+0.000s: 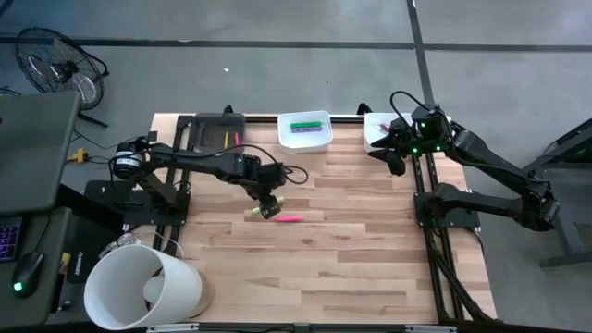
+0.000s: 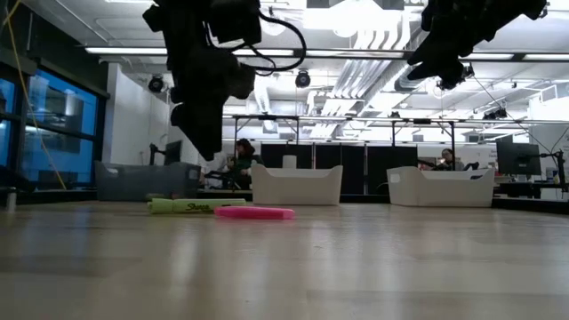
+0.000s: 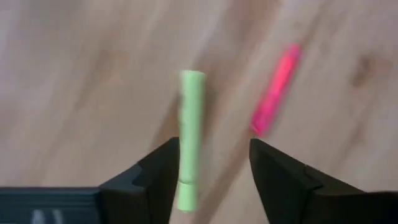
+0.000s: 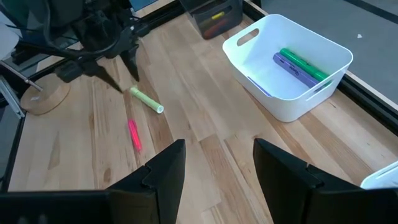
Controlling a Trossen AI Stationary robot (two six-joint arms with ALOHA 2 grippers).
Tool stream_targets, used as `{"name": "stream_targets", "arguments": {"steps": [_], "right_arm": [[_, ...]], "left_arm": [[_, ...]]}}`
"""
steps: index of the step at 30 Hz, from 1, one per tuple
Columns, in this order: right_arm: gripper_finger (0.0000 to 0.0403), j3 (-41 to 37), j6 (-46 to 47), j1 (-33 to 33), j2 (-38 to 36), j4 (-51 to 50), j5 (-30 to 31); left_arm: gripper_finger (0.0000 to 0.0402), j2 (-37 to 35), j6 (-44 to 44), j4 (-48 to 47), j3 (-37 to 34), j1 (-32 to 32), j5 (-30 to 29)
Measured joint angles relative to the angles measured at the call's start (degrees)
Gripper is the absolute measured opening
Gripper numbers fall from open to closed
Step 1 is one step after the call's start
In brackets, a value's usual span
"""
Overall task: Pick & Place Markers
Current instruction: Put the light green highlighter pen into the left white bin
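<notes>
A yellow-green marker (image 1: 254, 213) and a pink marker (image 1: 289, 219) lie flat on the wooden table, side by side in the low view (image 2: 196, 205) (image 2: 254, 212). My left gripper (image 1: 268, 205) hangs open above the yellow-green marker (image 3: 189, 137), clear of it, fingers pointing down; the pink marker (image 3: 273, 93) lies beyond it. My right gripper (image 1: 393, 157) is open and empty in the air at the far right (image 4: 217, 168). A green marker (image 4: 305, 65) and a purple marker (image 4: 295, 70) lie in a white tray (image 4: 323, 90).
The white tray (image 1: 305, 141) stands at the far middle edge, a second white tray (image 1: 375, 139) to its right, and a dark tray (image 1: 220, 129) with markers to its left. A white cylinder (image 1: 139, 282) stands at the near left corner.
</notes>
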Motion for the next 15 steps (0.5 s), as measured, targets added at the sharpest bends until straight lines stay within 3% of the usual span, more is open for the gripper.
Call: {"name": "stream_targets", "arguments": {"steps": [3, 15], "right_arm": [[0.0179, 0.00, -0.02, -0.02, 0.00, 0.02, 0.02], [0.0179, 0.00, -0.60, 0.00, 0.01, 0.07, 0.01]], "left_arm": [[0.0205, 0.08, 2.43, 0.09, 0.00, -0.07, 2.17], [0.0209, 8.52, 7.79, 2.31, -0.09, -0.02, 0.62]]}}
